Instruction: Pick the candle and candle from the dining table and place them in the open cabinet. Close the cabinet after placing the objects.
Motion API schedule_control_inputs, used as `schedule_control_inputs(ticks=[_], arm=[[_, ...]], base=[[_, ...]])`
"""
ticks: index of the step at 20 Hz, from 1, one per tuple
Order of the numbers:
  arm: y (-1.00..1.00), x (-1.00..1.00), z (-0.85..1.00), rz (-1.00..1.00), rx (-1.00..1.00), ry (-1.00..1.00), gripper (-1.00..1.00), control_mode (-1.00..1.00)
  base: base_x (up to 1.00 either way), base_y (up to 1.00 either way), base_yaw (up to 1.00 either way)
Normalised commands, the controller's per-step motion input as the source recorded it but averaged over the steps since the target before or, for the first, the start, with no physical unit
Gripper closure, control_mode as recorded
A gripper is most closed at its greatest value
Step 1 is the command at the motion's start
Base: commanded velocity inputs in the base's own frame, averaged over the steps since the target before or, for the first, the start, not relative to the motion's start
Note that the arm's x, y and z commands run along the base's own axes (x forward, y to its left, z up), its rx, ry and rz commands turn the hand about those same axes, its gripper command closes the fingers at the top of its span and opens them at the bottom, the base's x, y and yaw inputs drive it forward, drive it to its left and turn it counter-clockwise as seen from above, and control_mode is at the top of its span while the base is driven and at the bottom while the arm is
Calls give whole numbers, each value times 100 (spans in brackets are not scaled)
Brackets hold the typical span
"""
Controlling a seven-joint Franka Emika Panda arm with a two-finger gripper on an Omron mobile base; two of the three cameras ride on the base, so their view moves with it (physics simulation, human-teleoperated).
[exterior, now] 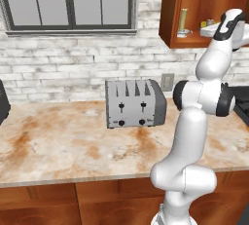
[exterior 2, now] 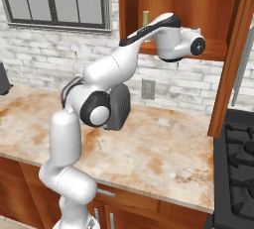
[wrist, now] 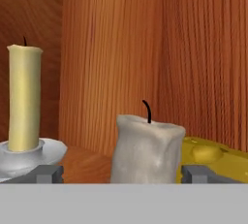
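Note:
Inside the open cabinet [exterior: 170,9], the hand view faces two candles on the shelf. The short grey candle [wrist: 147,148] stands upright between my gripper [wrist: 123,173] fingertips [wrist: 48,173], which are spread wide; a clear gap shows on the left side, so the gripper is open. The slim yellow taper candle [wrist: 23,99] stands in its silver dish [wrist: 48,151] to the left, and it also shows on the shelf as the taper candle [exterior: 184,22] from the left base view. The cabinet door [exterior 2: 233,59] hangs open at the right with its silver bar handle [exterior 2: 244,64].
A yellow wedge [wrist: 213,157] lies right of the grey candle. Cabinet walls close in behind and on the left. Below, a grey toaster [exterior: 135,103] stands on the beige stone counter [exterior: 58,146]. A dark stove [exterior 2: 238,158] sits at the counter's right end.

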Motion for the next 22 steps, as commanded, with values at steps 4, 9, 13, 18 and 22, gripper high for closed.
schedule_control_inputs(ticks=[4,9,13,18,22], arm=[[0,0,1,0,0,0,-100,-100],[0,-13,6,0,0,0,-100,-100],[1,-30,3,0,0,-3,-100,-100],[5,-30,0,0,0,-2,-100,-100],[16,-34,1,0,0,0,-100,-100]], base=[[0,0,0],[0,0,0],[0,0,0],[0,0,0],[0,0,0]])
